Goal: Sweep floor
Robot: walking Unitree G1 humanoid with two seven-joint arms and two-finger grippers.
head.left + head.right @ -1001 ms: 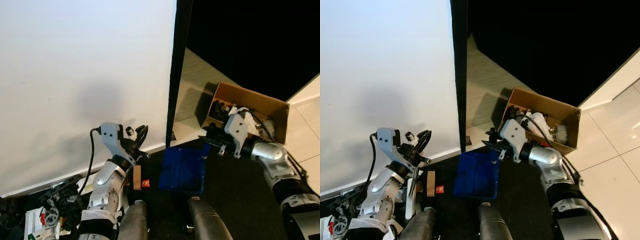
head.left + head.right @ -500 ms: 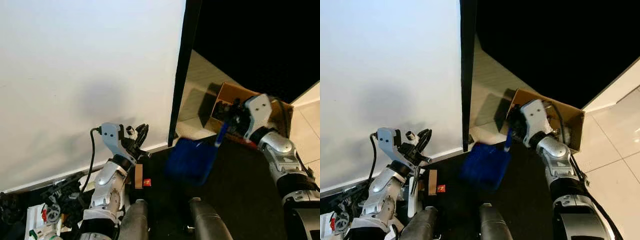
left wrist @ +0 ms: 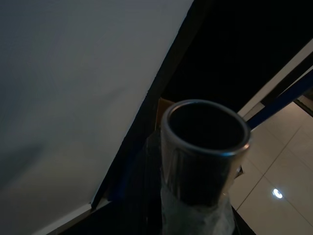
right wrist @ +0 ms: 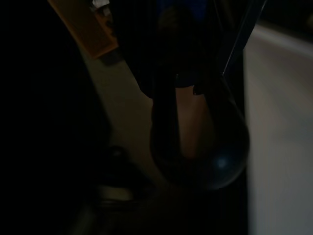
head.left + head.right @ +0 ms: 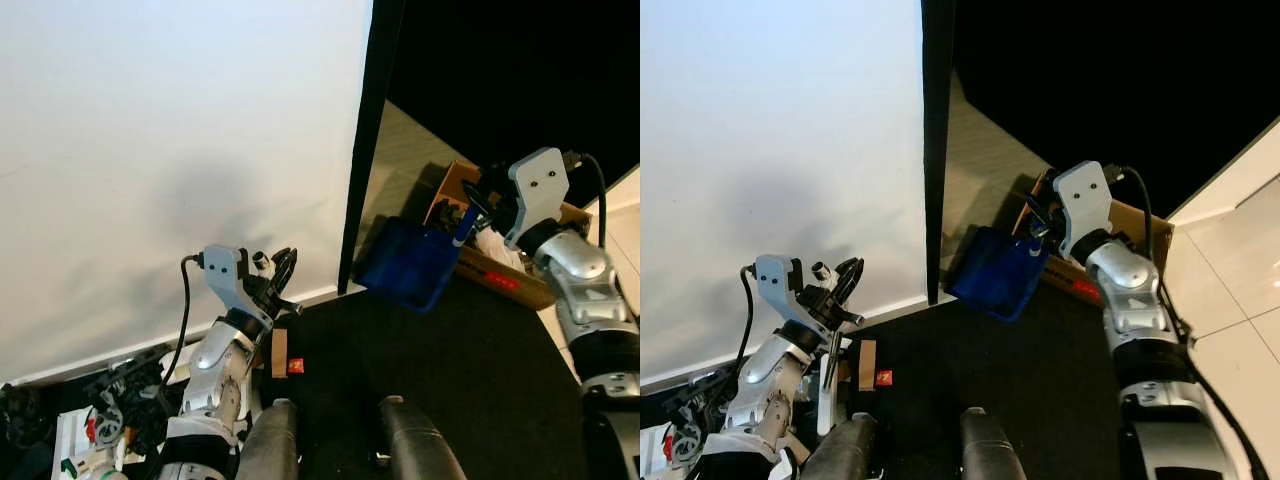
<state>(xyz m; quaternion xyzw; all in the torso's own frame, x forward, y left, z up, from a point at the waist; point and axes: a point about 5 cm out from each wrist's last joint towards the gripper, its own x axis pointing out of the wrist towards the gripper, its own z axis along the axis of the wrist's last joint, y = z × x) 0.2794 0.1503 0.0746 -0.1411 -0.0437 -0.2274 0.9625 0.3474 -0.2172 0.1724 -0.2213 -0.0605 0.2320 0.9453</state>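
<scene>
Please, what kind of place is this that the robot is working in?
Probably a room in a home, near a doorway: a white wall, pale floor tiles, a dark mat, and a cardboard box full of bits beside the raised blue dustpan.

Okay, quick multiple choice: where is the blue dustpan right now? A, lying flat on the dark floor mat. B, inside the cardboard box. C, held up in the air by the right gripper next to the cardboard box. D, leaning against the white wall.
C: the blue dustpan hangs tilted above the floor, its handle in the right gripper, just beside the open cardboard box.
</scene>
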